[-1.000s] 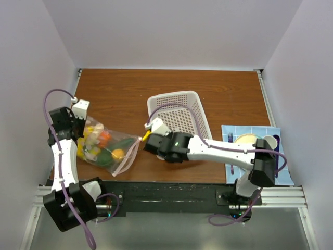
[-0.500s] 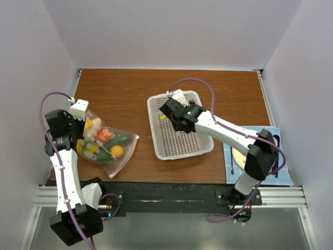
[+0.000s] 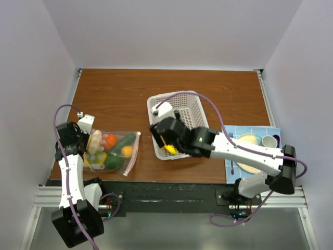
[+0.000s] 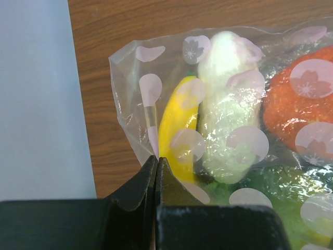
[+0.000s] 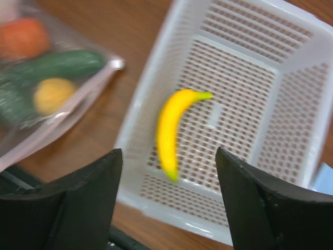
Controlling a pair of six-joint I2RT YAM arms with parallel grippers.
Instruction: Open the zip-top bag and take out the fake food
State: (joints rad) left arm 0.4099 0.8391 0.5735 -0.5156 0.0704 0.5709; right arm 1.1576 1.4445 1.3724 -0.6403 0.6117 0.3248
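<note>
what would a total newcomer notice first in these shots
The bright yellow banana stands out inside the white perforated basket mid-table, right under the open right gripper. Next comes the clear zip-top bag at the table's left, packed with colourful fake food, its corner pinched by the shut left gripper.

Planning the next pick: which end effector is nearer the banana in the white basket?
Right. The right end effector hovers open directly above the banana in the basket; the left end effector is well off to the side, shut on a corner of the zip-top bag.
</note>
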